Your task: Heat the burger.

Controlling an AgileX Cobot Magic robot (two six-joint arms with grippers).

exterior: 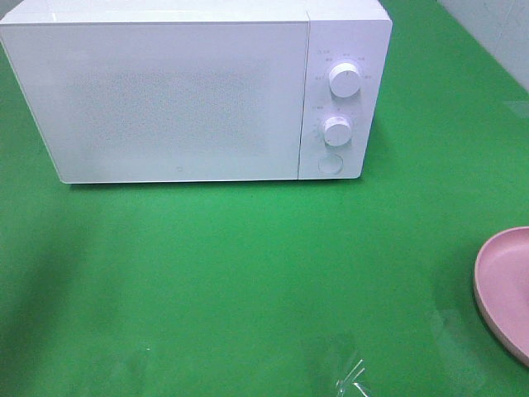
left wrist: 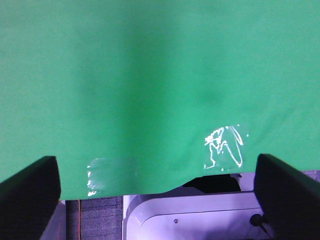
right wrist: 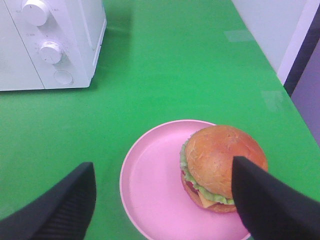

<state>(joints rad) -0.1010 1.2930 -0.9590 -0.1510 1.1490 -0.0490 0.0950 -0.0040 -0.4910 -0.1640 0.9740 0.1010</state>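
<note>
The burger (right wrist: 222,160), with a glossy brown bun, green lettuce and a red slice, sits on the right part of a round pink plate (right wrist: 150,190). My right gripper (right wrist: 162,167) hangs above the plate, open, with one dark finger on each side and nothing gripped between them. In the exterior high view only the plate's edge (exterior: 506,281) shows at the right border, and the burger and both grippers are out of frame. My left gripper (left wrist: 157,165) is open over bare green cloth. The white microwave (exterior: 165,91) stands at the back with its door shut.
Two round knobs (exterior: 344,79) (exterior: 337,131) and a round button (exterior: 331,163) sit on the microwave's right panel. Clear tape patches (left wrist: 222,145) shine on the green cloth near the front edge. A pale wall runs along the table's right side (right wrist: 270,30).
</note>
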